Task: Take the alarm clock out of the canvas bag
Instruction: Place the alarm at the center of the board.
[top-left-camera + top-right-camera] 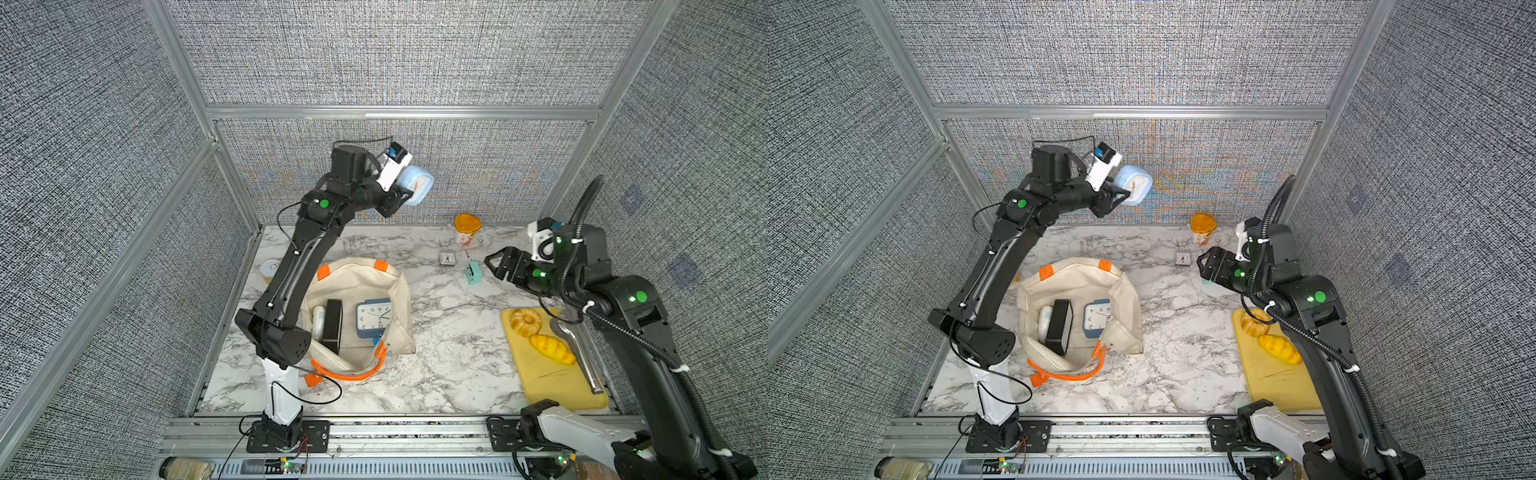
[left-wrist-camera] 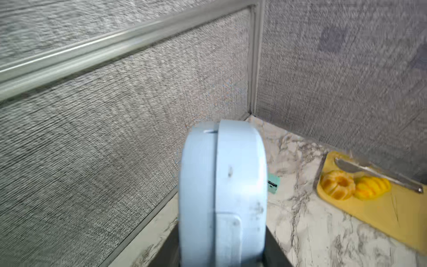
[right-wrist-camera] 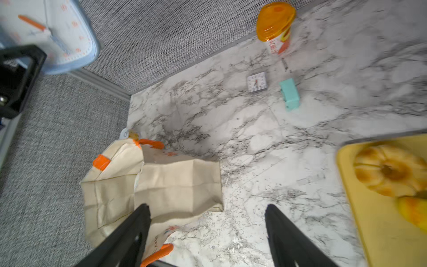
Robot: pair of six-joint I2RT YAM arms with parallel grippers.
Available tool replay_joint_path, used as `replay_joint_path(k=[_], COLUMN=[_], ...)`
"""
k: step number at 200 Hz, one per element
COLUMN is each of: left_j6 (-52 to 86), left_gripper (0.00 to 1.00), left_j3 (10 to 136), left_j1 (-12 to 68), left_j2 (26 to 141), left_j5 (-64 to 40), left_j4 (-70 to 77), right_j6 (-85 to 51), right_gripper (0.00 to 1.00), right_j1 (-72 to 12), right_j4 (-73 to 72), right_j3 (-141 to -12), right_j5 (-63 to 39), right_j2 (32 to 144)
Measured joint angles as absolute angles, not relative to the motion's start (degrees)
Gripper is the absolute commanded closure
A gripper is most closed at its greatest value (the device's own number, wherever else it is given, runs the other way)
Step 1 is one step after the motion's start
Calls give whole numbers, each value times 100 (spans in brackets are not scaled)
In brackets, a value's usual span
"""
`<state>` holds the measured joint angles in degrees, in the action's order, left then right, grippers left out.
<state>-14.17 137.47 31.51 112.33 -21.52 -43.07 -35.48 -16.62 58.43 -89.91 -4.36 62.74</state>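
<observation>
Item under inspection: the pale blue rounded plastic alarm clock is clear of the cream canvas bag with orange straps. It is held high in the air near the back wall, well above the white marble tabletop.

The left gripper is clamped on the clock at partial width. The wrist view shows the clock edge-on between the dark fingers, gripped low on its body.

The right gripper stands wide apart and empty, hovering beside the bag.

Hazards:
- The smooth casing is gripped near one end. A fast swing could let it pivot or slip, and the fall would be long.
- The back wall is near, so a wide arc risks a knock.
- A dark blue square clock with a white dial lies in the bag beside a black rectangular box. A drop there undoes the work.
</observation>
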Motion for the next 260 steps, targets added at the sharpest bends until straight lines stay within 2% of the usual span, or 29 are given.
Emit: replay_joint_path(k=[56,132,169,225,260], left_j6=[-2692,-4187,-4525,-4978,-5129], left_gripper=[81,83,83,81,68], left_j3=[13677,13323,13225,13775,14247], left_j1=[4060,5035,5026,5059,5037], left_j2=[11957,12908,13139,13891,14291], left_j5=[-1339,298,436,270,23], left_j4=[-4963,-5347,-5369,-5411,-5354], right_j6=[-3769,-3935,-4084,-4366,-4558], right_gripper=[19,19,19,19,19], right_j1=[-635,-255,-187,-165,-165], right_j4=[5561,5124,4904,4545,4366], right_j3=[-8976,-8580,-8294,-7992,-7712], right_j5=[-279,-969,-1232,-1680,-1903], right_j2=[6117,6202,6125,6213,6263])
